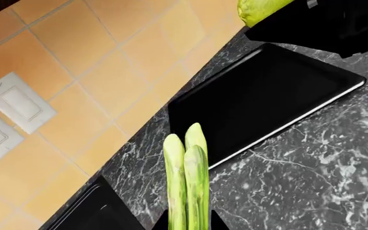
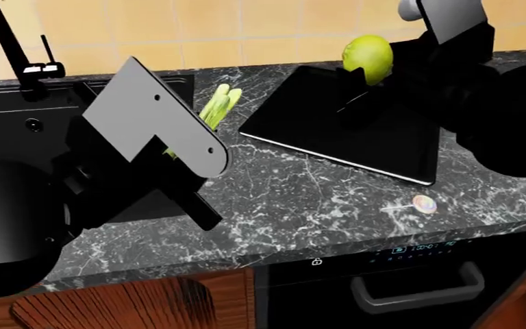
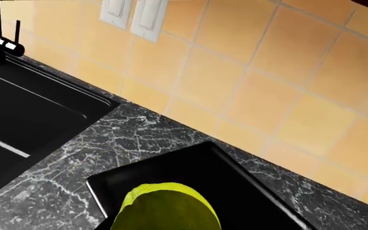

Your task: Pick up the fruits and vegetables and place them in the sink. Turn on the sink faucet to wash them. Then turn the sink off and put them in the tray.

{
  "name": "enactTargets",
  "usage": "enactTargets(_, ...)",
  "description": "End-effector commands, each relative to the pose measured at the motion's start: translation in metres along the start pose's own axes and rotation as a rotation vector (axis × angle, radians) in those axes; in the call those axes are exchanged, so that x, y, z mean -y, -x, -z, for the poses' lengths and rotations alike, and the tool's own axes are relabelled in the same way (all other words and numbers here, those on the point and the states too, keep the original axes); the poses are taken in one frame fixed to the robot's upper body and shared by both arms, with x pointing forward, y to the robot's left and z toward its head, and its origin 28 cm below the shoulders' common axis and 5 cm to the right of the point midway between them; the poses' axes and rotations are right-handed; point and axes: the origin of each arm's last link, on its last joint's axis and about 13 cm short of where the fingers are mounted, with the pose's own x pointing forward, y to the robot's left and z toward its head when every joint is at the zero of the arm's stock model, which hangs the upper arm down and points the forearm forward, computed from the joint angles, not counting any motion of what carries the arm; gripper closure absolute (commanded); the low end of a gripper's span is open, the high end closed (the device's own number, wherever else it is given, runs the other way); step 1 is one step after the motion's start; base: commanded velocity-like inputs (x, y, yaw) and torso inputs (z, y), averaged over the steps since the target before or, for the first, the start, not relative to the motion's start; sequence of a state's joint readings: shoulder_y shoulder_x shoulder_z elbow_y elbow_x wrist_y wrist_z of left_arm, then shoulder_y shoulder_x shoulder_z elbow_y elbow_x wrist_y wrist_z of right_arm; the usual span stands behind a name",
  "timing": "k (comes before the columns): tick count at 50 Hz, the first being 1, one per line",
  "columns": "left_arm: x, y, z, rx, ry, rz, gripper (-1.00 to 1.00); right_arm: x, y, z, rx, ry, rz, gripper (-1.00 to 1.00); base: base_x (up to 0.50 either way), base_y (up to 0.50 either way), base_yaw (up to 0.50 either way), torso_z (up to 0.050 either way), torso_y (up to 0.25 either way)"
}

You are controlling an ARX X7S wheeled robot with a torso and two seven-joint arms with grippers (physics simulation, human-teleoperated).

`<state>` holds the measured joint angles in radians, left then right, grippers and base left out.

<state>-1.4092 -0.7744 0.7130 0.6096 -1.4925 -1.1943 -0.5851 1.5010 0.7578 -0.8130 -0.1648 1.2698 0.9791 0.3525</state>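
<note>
The right tool [image 2: 366,81] grips the round yellow-green lemon-like fruit [image 2: 368,58] above the flat black silver-rimmed tray [image 2: 336,130], seemingly for release there, while the left tool [image 2: 183,147] clasps the light-green stalk bundle [image 2: 217,104] between deep black sink [image 2: 25,110] and tray.

Even, bright simulator light; sharp renders, soft shadows, faint countertop [image 2: 336,199] sheen.

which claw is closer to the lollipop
Right. The right claw, holding the lemon, hangs over the tray beside the lollipop; the left claw, holding the stalks, is by the sink.
</note>
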Motion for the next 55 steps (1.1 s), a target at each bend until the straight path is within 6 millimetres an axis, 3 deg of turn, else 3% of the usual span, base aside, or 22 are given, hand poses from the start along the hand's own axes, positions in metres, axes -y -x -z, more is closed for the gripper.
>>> enactTargets(1,0.000,-0.001,0.001,-0.002,-0.002,-0.005,1.00,0.000,-0.002,0.000,0.002,0.011,-0.001,1.00,0.00,0.00,-0.50,0.000,0.000)
enactTargets(11,0.001,-0.002,-0.001,-0.003,-0.006,-0.001,1.00,-0.001,0.000,0.000,0.006,-0.003,-0.014,1.00,0.00,0.00,-0.50,0.000,0.000)
enactTargets(37,-0.001,0.004,-0.007,0.000,-0.022,-0.011,1.00,-0.004,-0.008,-0.002,0.011,0.031,-0.045,1.00,0.25,-0.40,0.00,0.000,0.000)
enactTargets(49,0.000,0.003,-0.008,0.005,-0.024,-0.005,1.00,-0.005,-0.008,-0.002,0.017,0.055,-0.045,1.00,0.28,-0.03,0.42,0.000,0.001)
enactTargets(55,0.002,0.001,-0.012,0.010,-0.031,0.003,1.00,-0.006,-0.008,-0.002,-0.003,0.031,-0.072,1.00,0.10,0.10,0.00,0.000,0.002)
